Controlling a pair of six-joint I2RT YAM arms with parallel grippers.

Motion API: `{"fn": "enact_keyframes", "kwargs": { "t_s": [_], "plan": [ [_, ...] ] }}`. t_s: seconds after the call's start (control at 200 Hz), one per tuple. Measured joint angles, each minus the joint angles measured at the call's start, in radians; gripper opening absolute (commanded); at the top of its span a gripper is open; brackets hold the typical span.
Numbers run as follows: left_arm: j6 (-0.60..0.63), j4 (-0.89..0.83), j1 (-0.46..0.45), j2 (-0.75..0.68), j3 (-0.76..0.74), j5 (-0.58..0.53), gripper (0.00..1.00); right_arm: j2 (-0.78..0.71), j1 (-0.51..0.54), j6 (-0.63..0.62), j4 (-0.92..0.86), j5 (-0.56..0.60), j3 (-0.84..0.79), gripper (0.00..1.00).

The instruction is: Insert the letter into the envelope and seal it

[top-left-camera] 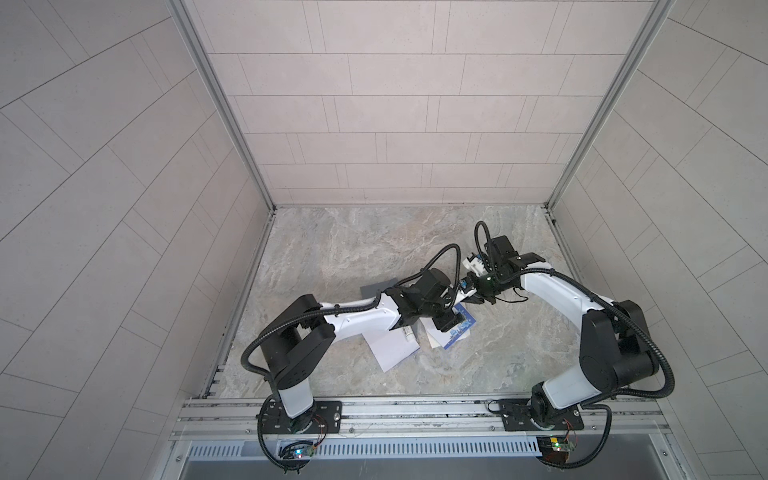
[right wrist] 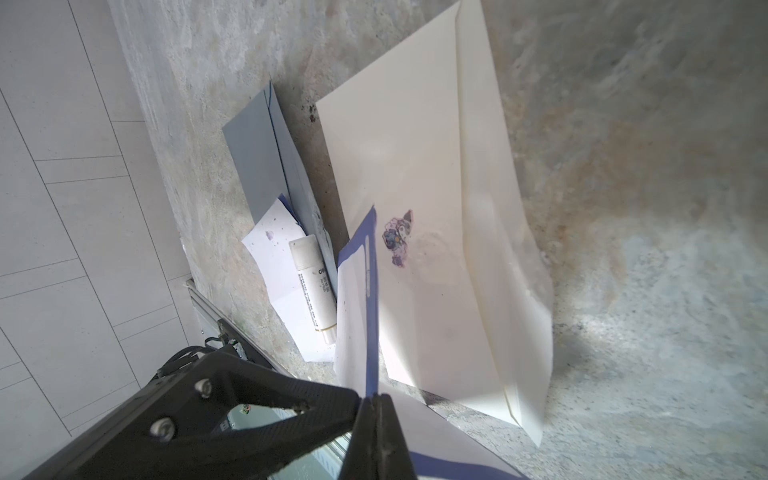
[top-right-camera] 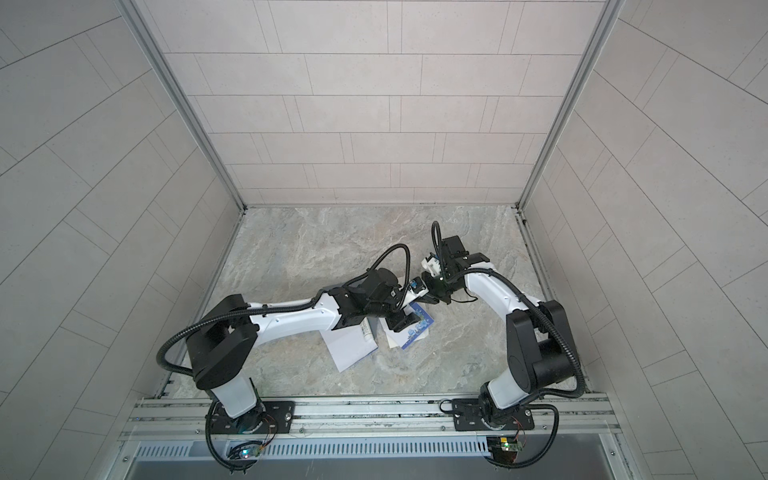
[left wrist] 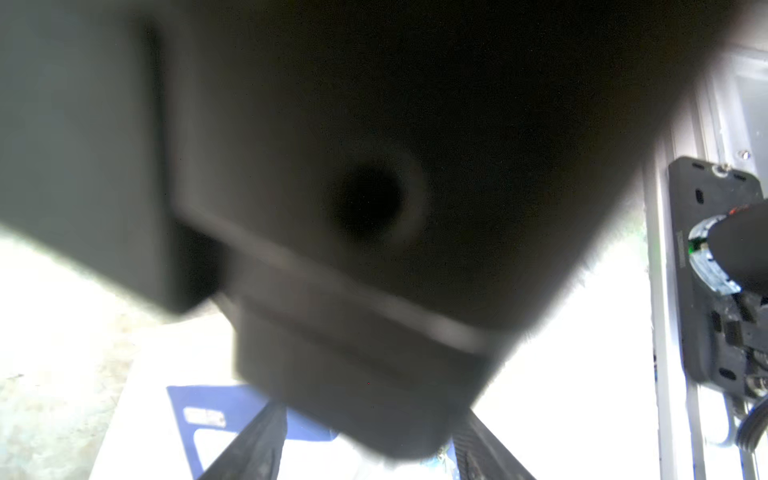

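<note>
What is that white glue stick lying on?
The glue stick lies on a white paper sheet, beside a grey envelope. Whatever is beneath that sheet is covered.

We've got a grey folder (right wrist: 253,158) well beyond the right fingers (right wrist: 376,436) | white sheet (right wrist: 270,249) nearer them, touching that folder | marble tabletop (right wrist: 644,249) under it all | tiled wall (right wrist: 62,166) off to one side

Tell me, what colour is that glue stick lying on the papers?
White, with small dark lettering. The glue stick shows best in the right wrist view.
</note>
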Motion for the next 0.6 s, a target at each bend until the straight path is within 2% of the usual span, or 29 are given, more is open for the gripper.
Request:
{"fn": "enact_keyframes", "kwargs": {
  "t_s": [0.125, 0.23, 0.35, 0.6],
  "plan": [
    [-0.040, -0.042, 0.045, -0.022, -0.059, -0.050, 0.70, -0.028, -0.017, -0.024, -0.051, -0.060, 0.021, 0.00],
    [-0.057, -0.113, 0.080, -0.016, -0.138, -0.090, 0.74, -0.069, -0.023, -0.042, -0.073, -0.093, 0.048, 0.00],
    [-0.072, -0.164, 0.076, -0.017, -0.169, -0.103, 0.74, -0.075, -0.026, -0.057, -0.084, -0.113, 0.056, 0.00],
    [-0.080, -0.161, 0.071, -0.035, -0.167, -0.104, 0.77, -0.063, -0.028, -0.073, -0.108, -0.116, 0.055, 0.00]
  ]
}}
